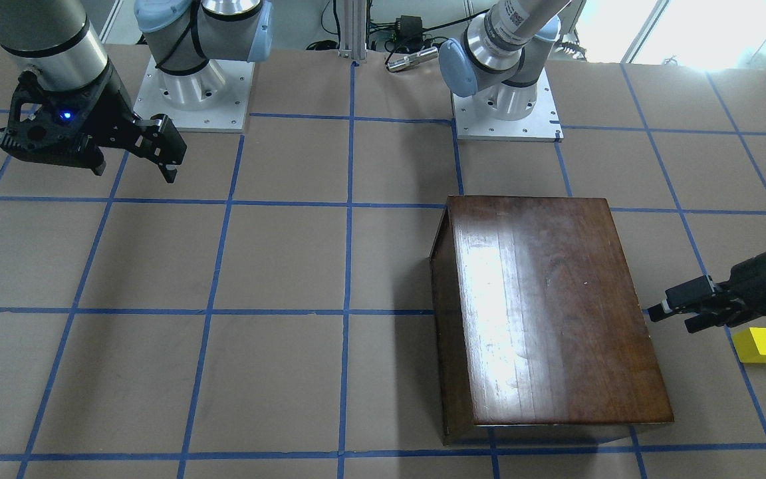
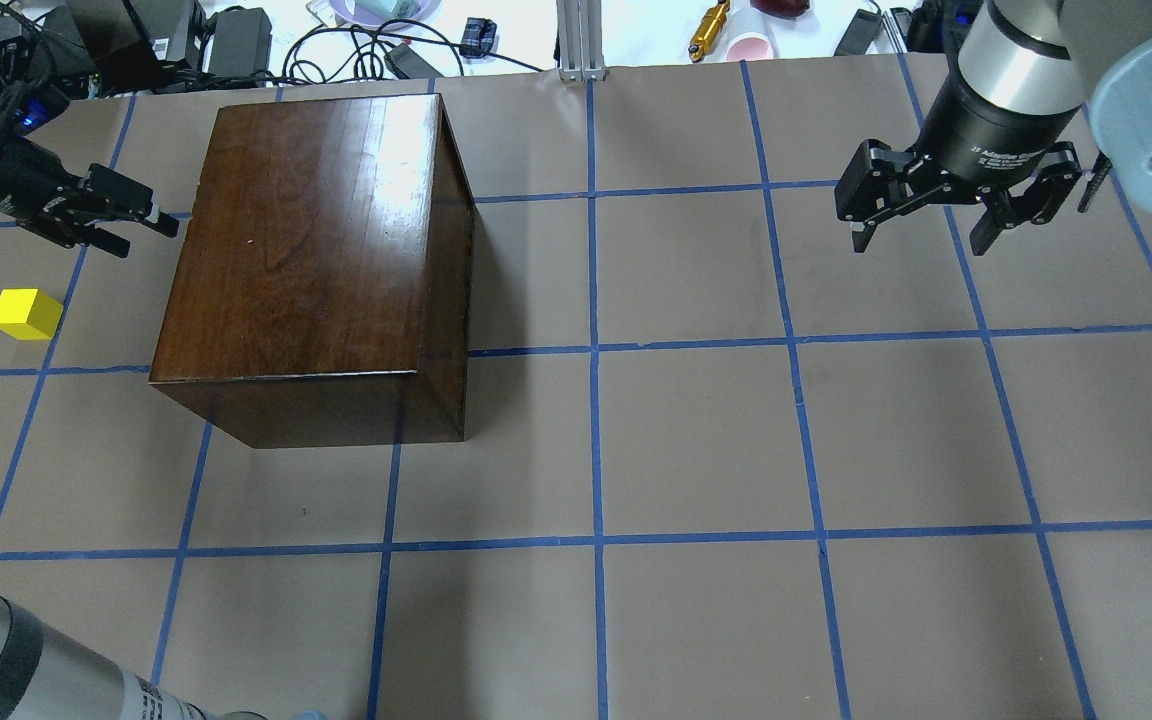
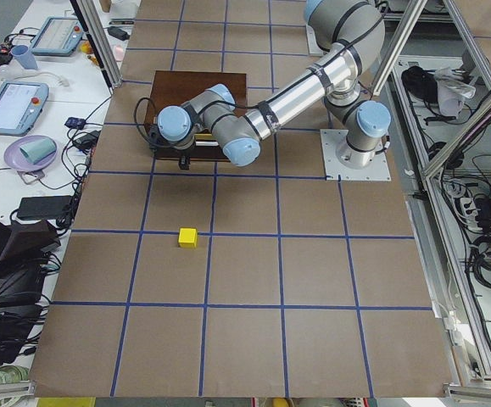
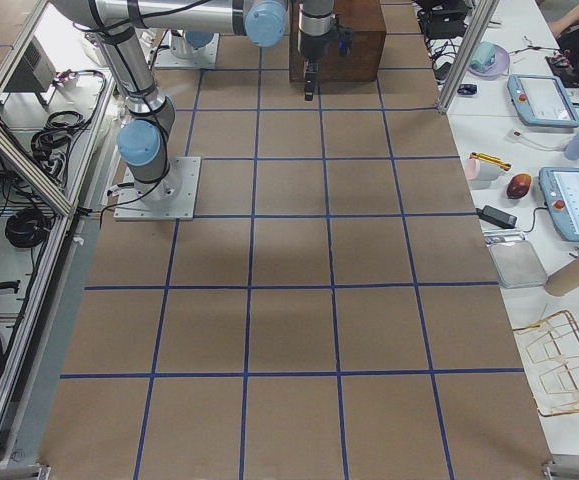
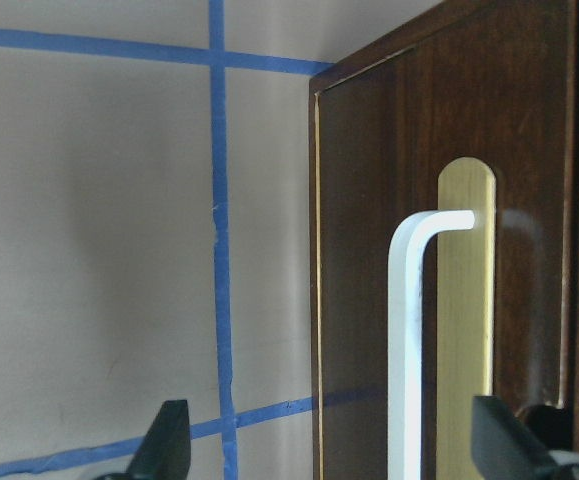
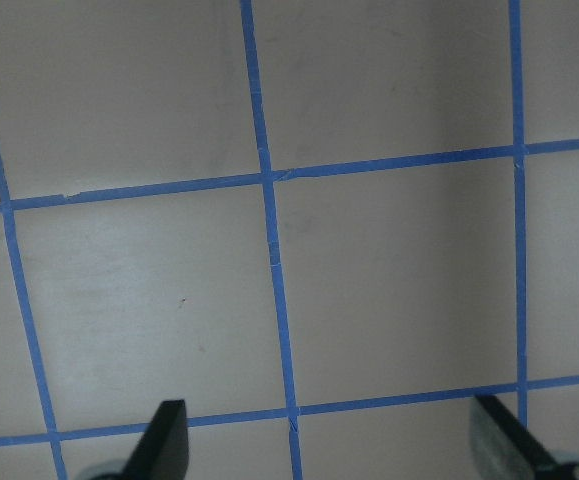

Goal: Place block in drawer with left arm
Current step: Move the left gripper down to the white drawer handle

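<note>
Block (image 2: 26,314) lies on surface (image 2: 696,440) at robot's left of box (image 2: 306,240), outside left gripper (image 2: 148,238), apart from its jaws. Left jaws spread, pinching nothing, facing shut drawer (image 5: 359,250), pull (image 5: 409,330) framed between them. Right gripper (image 2: 921,243) jaws spread above surface.

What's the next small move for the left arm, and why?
Probably ease the open left pincer forward onto the pull and close. The drawer is shut, the pull sits ahead between the fingertips, and the block lies untouched on the table.
</note>
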